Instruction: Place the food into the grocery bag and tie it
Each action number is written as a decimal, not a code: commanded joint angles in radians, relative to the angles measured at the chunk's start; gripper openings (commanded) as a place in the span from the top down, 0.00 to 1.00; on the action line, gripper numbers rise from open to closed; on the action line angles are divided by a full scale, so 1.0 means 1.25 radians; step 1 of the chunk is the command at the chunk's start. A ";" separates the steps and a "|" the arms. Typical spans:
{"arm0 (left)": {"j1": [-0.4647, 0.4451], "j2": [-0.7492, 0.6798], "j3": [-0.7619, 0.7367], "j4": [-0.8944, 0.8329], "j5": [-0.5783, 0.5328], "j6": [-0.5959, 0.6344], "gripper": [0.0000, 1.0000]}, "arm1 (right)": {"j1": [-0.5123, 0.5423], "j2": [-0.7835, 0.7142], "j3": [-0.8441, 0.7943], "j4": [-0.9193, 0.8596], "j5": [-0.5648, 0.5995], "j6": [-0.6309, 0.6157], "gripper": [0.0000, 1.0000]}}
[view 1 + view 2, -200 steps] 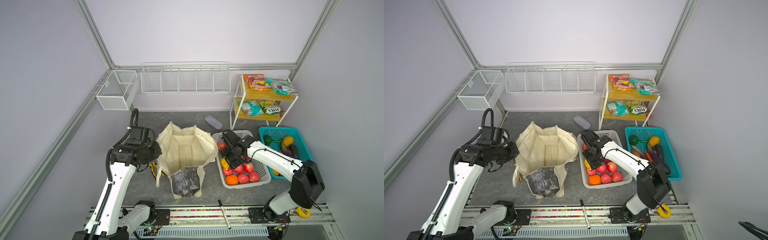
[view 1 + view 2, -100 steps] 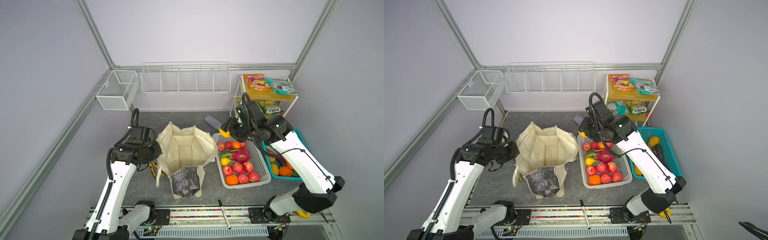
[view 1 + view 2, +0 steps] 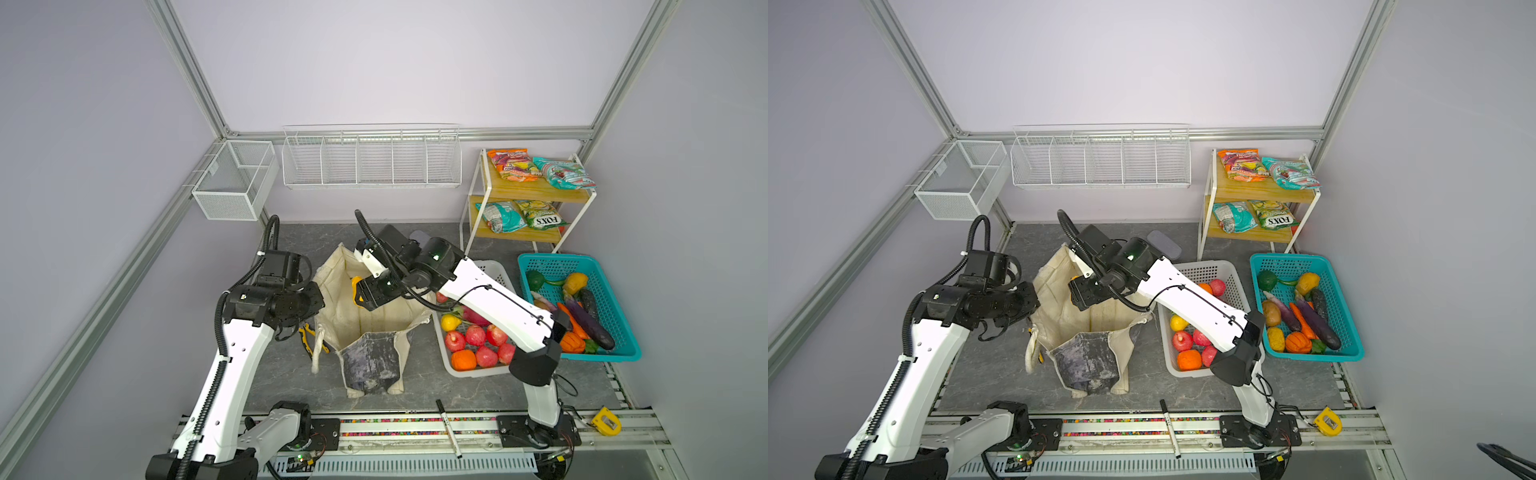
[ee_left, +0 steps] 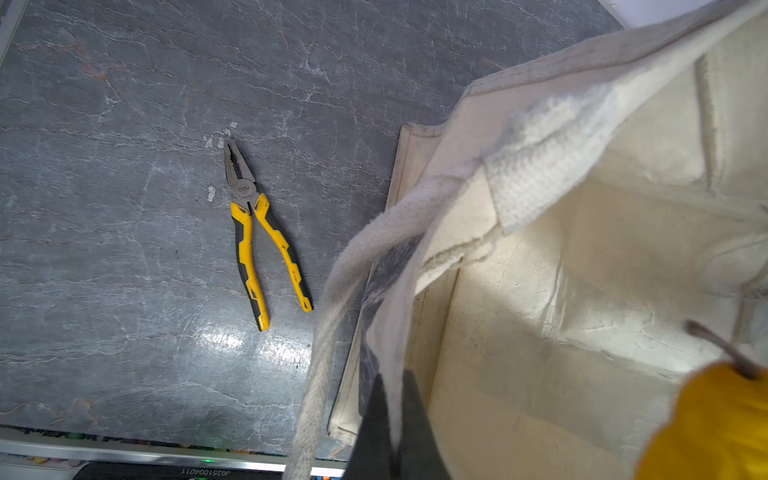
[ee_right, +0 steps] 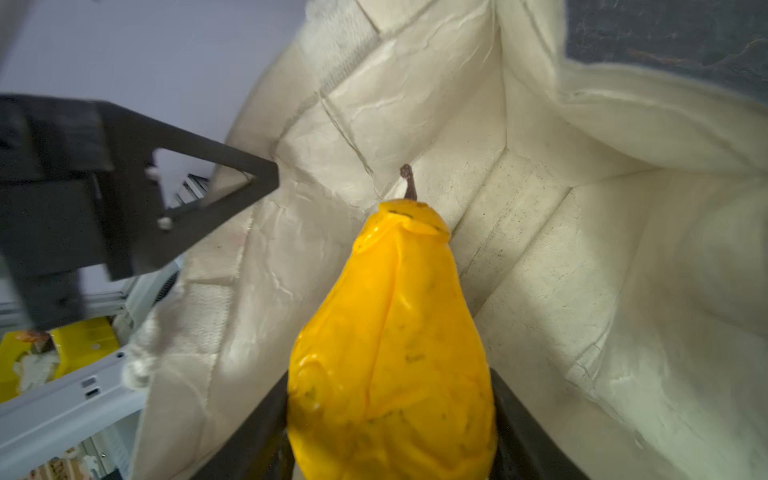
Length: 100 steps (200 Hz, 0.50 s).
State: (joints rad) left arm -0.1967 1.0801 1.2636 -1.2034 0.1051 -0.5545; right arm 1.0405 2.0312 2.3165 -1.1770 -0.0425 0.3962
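Yellow and stalked, the pear [image 5: 390,332] sits grasped in my right end effector [image 5: 390,399], held inside the open mouth of the grocery bag [image 3: 340,299] with cream canvas walls all round it. My left end effector [image 4: 390,415] is clenched on the bag's rim beside a loop handle. The bag stands upright on the surface [image 3: 415,386] between the two arms. Just beside it the white basket [image 3: 494,270] holds red apples [image 3: 475,334], an orange [image 3: 464,359] and a lemon [image 3: 449,322]. Next along, the teal basket [image 3: 552,259] carries mixed vegetables [image 3: 590,320]. Behind them, snack packets [image 3: 503,216] lie on both levels of the shelf [image 3: 528,191]. Pliers [image 4: 257,237] lie near the bag.
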 commanded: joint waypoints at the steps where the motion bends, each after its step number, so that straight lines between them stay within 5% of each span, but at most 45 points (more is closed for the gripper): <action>1: -0.003 -0.003 0.034 -0.012 -0.007 0.009 1.00 | -0.007 0.016 0.031 -0.020 0.003 -0.093 0.46; 100: -0.003 -0.020 0.025 -0.014 -0.009 -0.003 1.00 | -0.007 0.106 -0.023 0.004 0.061 -0.121 0.50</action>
State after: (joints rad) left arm -0.1974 1.0782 1.2720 -1.2053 0.1051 -0.5552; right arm 1.0256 2.1597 2.3325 -1.1942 -0.0002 0.2749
